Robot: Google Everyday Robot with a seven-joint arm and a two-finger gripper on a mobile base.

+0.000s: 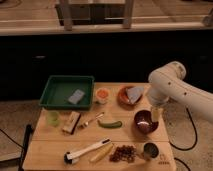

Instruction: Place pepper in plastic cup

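The green chili pepper lies on the wooden table near its middle, apart from everything else. The small cream-white plastic cup, orange inside, stands upright behind it, just right of the green tray. My gripper hangs from the white arm at the right, over the right rim of the dark bowl. It is well to the right of the pepper and the cup and touches neither.
A green tray with a grey sponge sits at the back left. A brown plate, a translucent green cup, a small box, a white-handled brush, a pale yellow stick, dark nuts and a metal cup are spread around.
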